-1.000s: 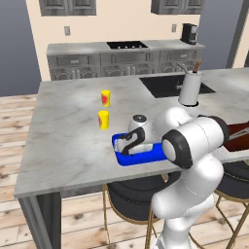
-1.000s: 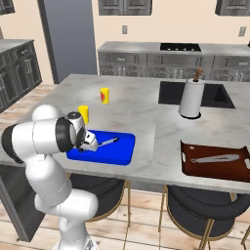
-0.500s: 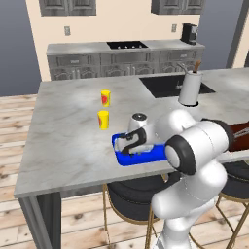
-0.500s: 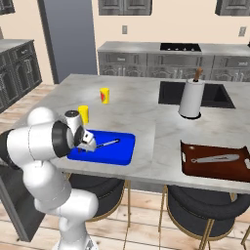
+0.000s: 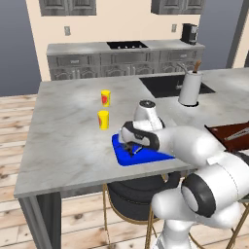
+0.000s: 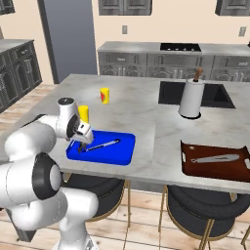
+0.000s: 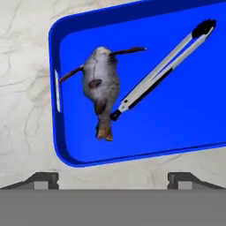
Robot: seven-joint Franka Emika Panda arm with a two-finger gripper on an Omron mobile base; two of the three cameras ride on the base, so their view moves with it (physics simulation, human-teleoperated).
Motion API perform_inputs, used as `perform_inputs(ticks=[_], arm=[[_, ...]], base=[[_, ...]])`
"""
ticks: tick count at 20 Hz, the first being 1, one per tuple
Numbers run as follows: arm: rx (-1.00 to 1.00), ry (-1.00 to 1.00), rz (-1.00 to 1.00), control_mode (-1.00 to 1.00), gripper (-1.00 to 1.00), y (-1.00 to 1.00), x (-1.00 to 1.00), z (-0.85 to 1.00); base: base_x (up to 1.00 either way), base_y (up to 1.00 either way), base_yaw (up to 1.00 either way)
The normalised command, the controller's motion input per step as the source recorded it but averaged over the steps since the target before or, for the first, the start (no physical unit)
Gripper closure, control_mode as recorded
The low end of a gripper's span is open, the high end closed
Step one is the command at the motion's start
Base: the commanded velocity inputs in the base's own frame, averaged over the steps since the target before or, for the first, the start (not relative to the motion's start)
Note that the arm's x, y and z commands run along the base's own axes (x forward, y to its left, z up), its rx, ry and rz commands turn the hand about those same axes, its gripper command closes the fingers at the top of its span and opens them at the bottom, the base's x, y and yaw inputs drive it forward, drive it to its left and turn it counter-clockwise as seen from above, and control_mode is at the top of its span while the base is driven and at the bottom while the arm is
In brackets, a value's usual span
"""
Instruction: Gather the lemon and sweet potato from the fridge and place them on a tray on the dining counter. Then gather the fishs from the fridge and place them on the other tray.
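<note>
Lifting straight up looks like the best move now, so the wide-open jaws of the gripper (image 7: 113, 178) do not bump the fish (image 7: 101, 90). It lies flat inside the blue tray (image 7: 185, 132) on the desk (image 5: 68, 141), with nothing holding it. Silver tongs (image 7: 165, 66) lie at its 3 o'clock, touching it near the tail. At the desk's far right, a brown tray (image 6: 212, 171) holds a long grey thing.
</note>
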Motion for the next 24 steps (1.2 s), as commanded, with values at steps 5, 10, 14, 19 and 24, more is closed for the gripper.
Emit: perform_inputs(ticks=[5, 10, 14, 19, 24], arm=[[0.0, 0.01, 0.0, -1.0, -1.0, -0.37, -0.66, 0.75], [0.0, 0.0, -0.02, -1.0, -1.0, -0.4, -0.81, 0.7], [0.0, 0.02, -0.03, -1.0, -1.0, -0.35, -0.88, 0.57], [0.0, 0.0, -0.04, -1.0, -1.0, -0.26, -0.95, 0.41], [-0.01, 0.0, 0.0, -1.0, -1.0, -0.12, -0.97, 0.31]], base=[[0.0, 0.0, 0.0], [0.0, 0.0, 0.0], [0.0, 0.0, 0.0], [0.0, 0.0, 0.0], [0.0, 0.0, 0.0]])
